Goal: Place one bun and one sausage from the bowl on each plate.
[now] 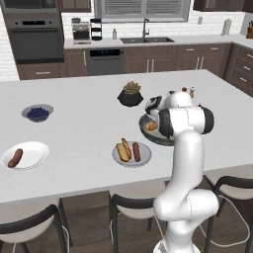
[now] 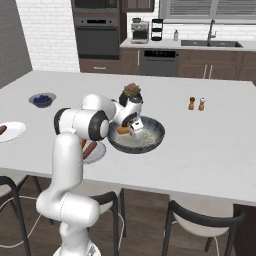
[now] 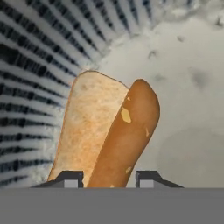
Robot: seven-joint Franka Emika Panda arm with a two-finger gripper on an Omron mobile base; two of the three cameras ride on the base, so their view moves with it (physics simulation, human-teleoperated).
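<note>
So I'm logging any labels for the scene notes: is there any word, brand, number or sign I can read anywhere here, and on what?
None can be read.
Oven: control panel too small and blurred to show any characters.
Coffee maker: no legible marking.
Bun between the gripper's fingertips, bowl, plates: no print.
Salt and pepper shakers: too small to tell.
</note>
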